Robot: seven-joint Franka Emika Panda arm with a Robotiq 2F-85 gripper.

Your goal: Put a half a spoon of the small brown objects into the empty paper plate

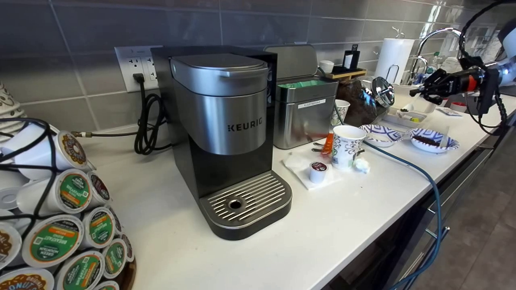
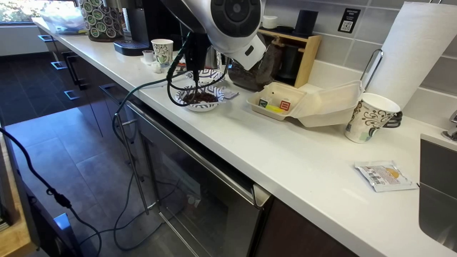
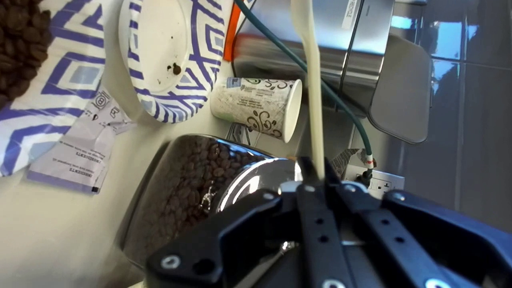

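Coffee beans, the small brown objects (image 3: pixel 18 44), fill a patterned paper plate (image 3: pixel 76 76) at the wrist view's left. Beside it sits the empty paper plate (image 3: pixel 160 38), which has a few dark crumbs on it; in an exterior view this plate (image 1: pixel 383 141) is left of the bean-filled plate (image 1: pixel 437 150). My gripper (image 3: pixel 319 166) is shut on the pale handle of the spoon (image 3: pixel 315 100), which runs up out of the wrist view, so its far end is cut off there. In an exterior view the gripper (image 1: pixel 417 93) hangs above the counter, behind the plates.
A glass jar (image 3: pixel 188 180) of beans lies tilted near the gripper. Around it are a paper cup (image 3: pixel 252 102), a steel bin (image 3: pixel 288 36), a torn sachet (image 3: pixel 80 156) and a teal cable (image 3: pixel 276 38). A takeout box (image 2: pixel 278 94) and paper towels (image 2: pixel 410 53) stand farther along.
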